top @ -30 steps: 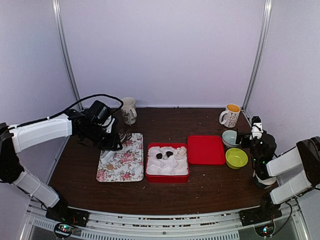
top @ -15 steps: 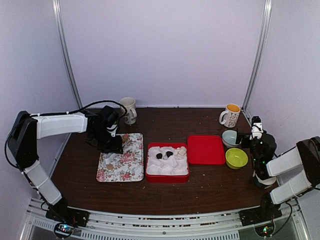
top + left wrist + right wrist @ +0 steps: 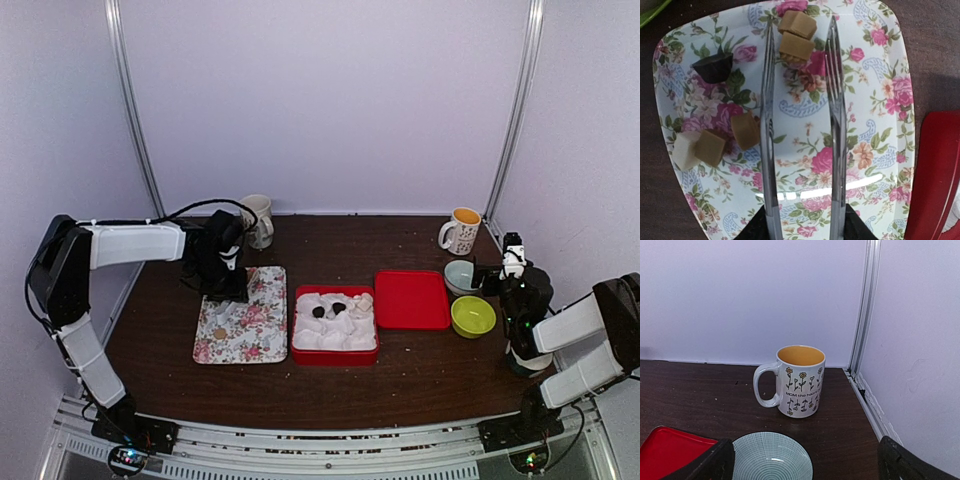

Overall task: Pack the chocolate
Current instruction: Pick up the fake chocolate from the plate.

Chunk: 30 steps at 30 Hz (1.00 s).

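Over the table, seen from above, the left gripper (image 3: pixel 230 284) hangs at the far edge of a floral tray (image 3: pixel 255 335), roughly 9 o'clock from the red box (image 3: pixel 335 356). Two dark chocolates (image 3: pixel 329 310) lie on the white paper (image 3: pixel 335 332) lining that box, and one tan piece (image 3: pixel 220 333) shows on the tray. A red lid (image 3: pixel 412 300) lies just beside the box at 3 o'clock.

From the left wrist, that gripper is partly closed on metal tongs (image 3: pixel 767 125), whose two arms stand apart and run towards 12 o'clock above the tray. Between their tips lie two tan cubes (image 3: pixel 796 36); contact cannot be judged. A dark piece (image 3: pixel 713 66) sits at 10 o'clock, and three pale and tan cubes (image 3: pixel 712 145) cluster at 8 o'clock, the nearest against the tongs' left arm.

From the right wrist, the right gripper (image 3: pixel 805 450) stands fully spread and holds nothing. A pale bowl (image 3: pixel 771 457) lies below it, and a flowered mug (image 3: pixel 799 380) stands at 12 o'clock.
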Available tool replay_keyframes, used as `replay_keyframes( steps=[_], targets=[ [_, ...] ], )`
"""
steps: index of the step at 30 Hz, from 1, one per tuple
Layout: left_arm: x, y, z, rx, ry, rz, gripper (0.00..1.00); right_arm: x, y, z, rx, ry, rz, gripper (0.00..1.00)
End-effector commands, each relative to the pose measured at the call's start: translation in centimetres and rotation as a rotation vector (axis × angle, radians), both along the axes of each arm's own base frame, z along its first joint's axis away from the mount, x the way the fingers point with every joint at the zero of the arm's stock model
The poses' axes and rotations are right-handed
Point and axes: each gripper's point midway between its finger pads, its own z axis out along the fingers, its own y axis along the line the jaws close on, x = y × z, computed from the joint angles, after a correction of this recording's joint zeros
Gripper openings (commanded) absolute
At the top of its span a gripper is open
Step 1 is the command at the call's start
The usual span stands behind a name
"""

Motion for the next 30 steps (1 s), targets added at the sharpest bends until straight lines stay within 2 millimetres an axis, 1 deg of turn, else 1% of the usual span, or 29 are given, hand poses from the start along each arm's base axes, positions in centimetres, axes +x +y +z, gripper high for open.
replay_keyframes(
  steps=[1,5,8,15,19,20,25,27,30],
  targets=[
    [1.4,0.5,1.3,0.024,-0.053,0.010,0.44,0.3,-0.2,1.1,0.006,-0.031,-0.004,1.00],
    [1.7,0.5,1.4,0.023,-0.055,-0.003,0.35,0.3,-0.2,1.1,0.005,-0.030,-0.004,1.00],
    [1.7,0.4,1.7,0.015,-0.058,-0.009,0.32,0.3,-0.2,1.1,0.006,-0.030,-0.005,1.00],
    [0.9,1.1,3.0,0.032,-0.067,-0.012,0.26,0.3,-0.2,1.1,0.006,-0.030,-0.004,1.00],
    [-0.2,1.1,4.3,0.001,-0.073,-0.035,0.25,0.3,-0.2,1.1,0.005,-0.030,-0.004,1.00],
    [-0.5,1.0,5.0,-0.018,-0.084,-0.042,0.25,0.3,-0.2,1.1,0.006,-0.030,-0.005,1.00],
    [-3.0,0.7,6.8,-0.095,-0.100,-0.089,0.26,0.3,-0.2,1.0,0.006,-0.029,-0.004,1.00],
    [-3.9,0.2,7.5,-0.124,-0.112,-0.122,0.26,0.3,-0.2,1.1,0.006,-0.031,-0.004,1.00],
    [-5.0,-1.2,8.8,-0.178,-0.143,-0.186,0.26,0.3,-0.2,1.1,0.006,-0.029,-0.004,1.00]
  ],
)
